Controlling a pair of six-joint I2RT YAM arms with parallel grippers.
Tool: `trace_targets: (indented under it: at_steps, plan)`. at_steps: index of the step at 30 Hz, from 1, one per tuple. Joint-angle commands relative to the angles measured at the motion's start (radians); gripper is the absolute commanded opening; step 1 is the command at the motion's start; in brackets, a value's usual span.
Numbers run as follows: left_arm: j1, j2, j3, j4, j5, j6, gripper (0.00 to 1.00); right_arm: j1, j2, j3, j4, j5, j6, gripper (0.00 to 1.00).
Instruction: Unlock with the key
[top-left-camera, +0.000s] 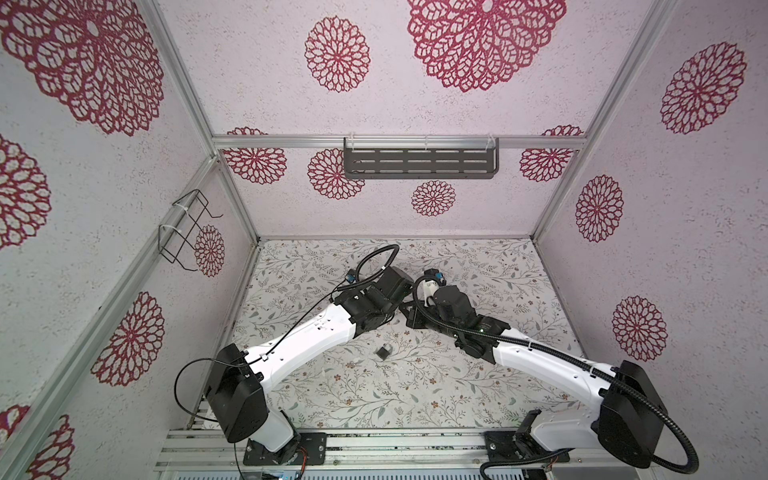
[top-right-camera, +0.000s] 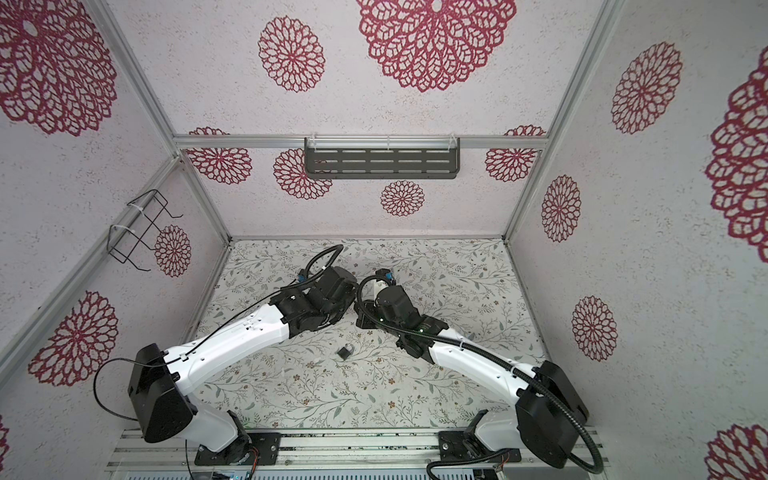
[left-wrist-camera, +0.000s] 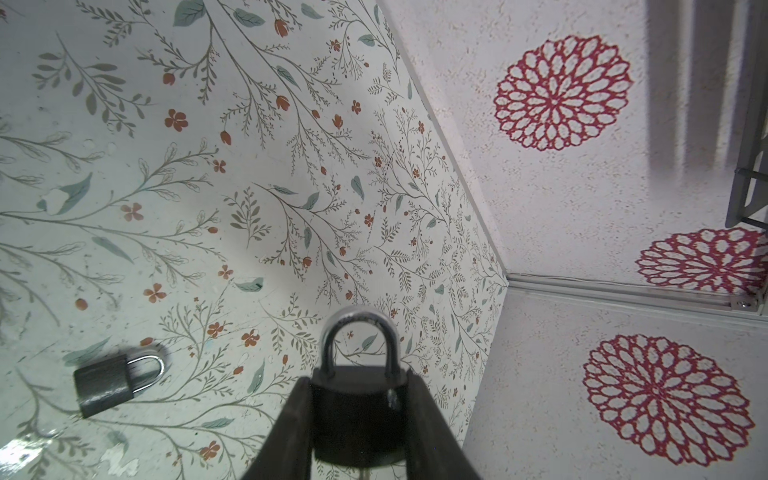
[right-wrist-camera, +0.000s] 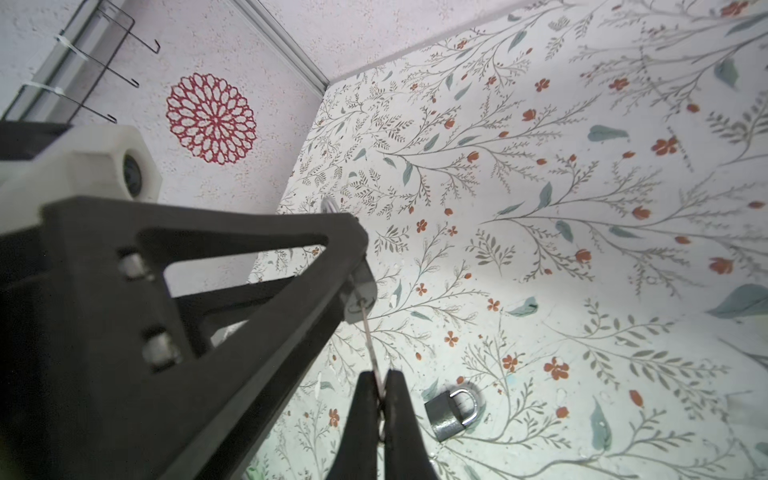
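My left gripper (left-wrist-camera: 358, 378) is shut on a dark padlock (left-wrist-camera: 357, 411), gripping the body by its two sides; the silver shackle (left-wrist-camera: 359, 332) sticks out past the fingertips and is closed. In the right wrist view the padlock's underside (right-wrist-camera: 360, 296) shows beside a left finger (right-wrist-camera: 249, 266). My right gripper (right-wrist-camera: 379, 384) is shut on a thin silver key (right-wrist-camera: 371, 345), whose blade reaches up into the keyhole in that underside. In both top views the wrists meet over the middle of the table and hide both grippers.
A second, grey padlock (top-left-camera: 383, 351) (top-right-camera: 345, 351) (left-wrist-camera: 112, 384) (right-wrist-camera: 451, 413) lies flat on the floral table (top-left-camera: 374, 395), nearer the front. A grey slotted shelf (top-left-camera: 419, 160) hangs on the back wall and a wire rack (top-left-camera: 187, 228) on the left wall.
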Motion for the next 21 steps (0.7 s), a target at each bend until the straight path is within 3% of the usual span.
trace_targets:
  at_steps: [1, 7, 17, 21]
  plan:
    - [-0.122, 0.000, -0.013, 0.039, 0.326, -0.008, 0.00, 0.016, -0.032, 0.061, 0.413, -0.002, -0.189, 0.00]
    - [-0.118, 0.004, -0.005, 0.058, 0.336, -0.008, 0.00, 0.021, -0.015, 0.045, 0.538, -0.041, -0.181, 0.00]
    - [-0.117, -0.030, -0.011, 0.018, 0.304, 0.029, 0.00, -0.041, -0.028, 0.071, 0.554, -0.146, 0.026, 0.00]
    - [-0.111, -0.041, -0.069, 0.096, 0.363, 0.028, 0.00, -0.061, -0.001, 0.044, 0.627, -0.197, 0.138, 0.00]
